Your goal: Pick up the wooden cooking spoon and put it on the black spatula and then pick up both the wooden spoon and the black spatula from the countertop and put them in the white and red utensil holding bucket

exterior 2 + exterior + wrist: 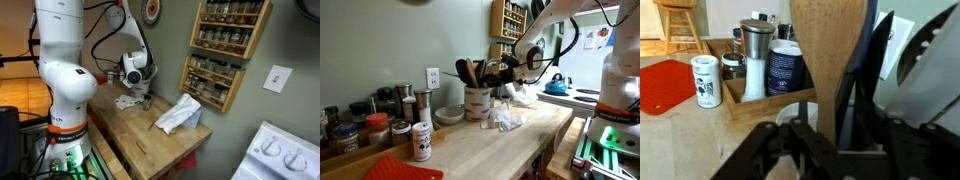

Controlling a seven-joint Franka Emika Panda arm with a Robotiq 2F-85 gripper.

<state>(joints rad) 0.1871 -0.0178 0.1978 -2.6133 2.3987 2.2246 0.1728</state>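
Note:
My gripper [503, 72] hangs just right of the white and red utensil bucket [477, 103], at the height of its rim. In the wrist view the gripper [838, 140] is partly open around the wooden spoon [825, 50] and the black spatula [856, 85], which are side by side between the fingers. Both stand in the bucket, which holds several other utensils [468, 70]. In an exterior view the gripper [140, 93] is low over the counter by the wall. The bucket shows behind the gripper there.
A white bowl [448, 115] [798, 113] sits left of the bucket. A crumpled white cloth [505, 116] [178, 115] lies on the wooden counter [535, 135]. There are also spice jars [380, 128], a shaker [706, 80], a red mat [660, 85], a wall spice rack [225, 50] and a blue kettle [557, 86].

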